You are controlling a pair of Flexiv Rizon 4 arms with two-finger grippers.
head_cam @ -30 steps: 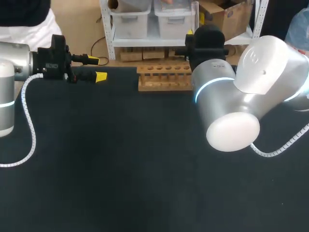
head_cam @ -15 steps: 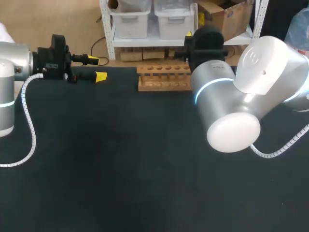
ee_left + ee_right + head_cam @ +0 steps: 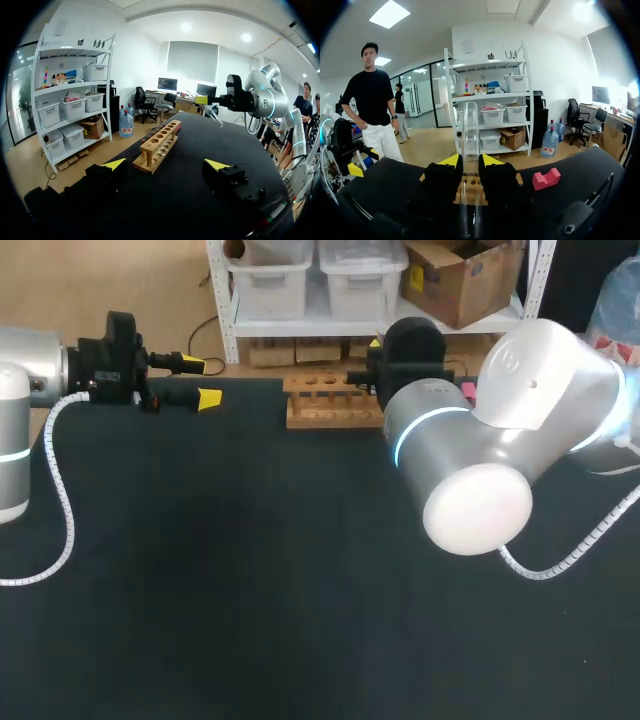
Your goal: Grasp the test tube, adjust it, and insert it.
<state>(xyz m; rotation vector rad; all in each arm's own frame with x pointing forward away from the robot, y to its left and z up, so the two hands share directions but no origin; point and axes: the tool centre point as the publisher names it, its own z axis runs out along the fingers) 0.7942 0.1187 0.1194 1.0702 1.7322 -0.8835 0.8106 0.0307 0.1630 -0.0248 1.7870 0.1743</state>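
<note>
A clear test tube [image 3: 470, 131] stands upright between the yellow-tipped fingers of my right gripper [image 3: 470, 161], which is shut on it. The gripper holds it above the wooden tube rack [image 3: 470, 188], near the table's far edge. In the left wrist view the tube [image 3: 216, 114] slants down from the right gripper [image 3: 209, 100] beyond the rack [image 3: 160, 147]. In the head view my right arm's wrist hides the tube and the right end of the rack [image 3: 325, 400]. My left gripper [image 3: 203, 382] is open and holds nothing, well left of the rack and level with it.
A pink block [image 3: 546, 178] lies on the black table beside the rack, on its right in the head view [image 3: 467, 390]. The table's far edge runs just behind the rack. My right arm's large elbow [image 3: 480, 505] hangs over the table's right half.
My right arm has shifted left with the tube, now covering the rack's right end. The left arm has stayed where it was.
</note>
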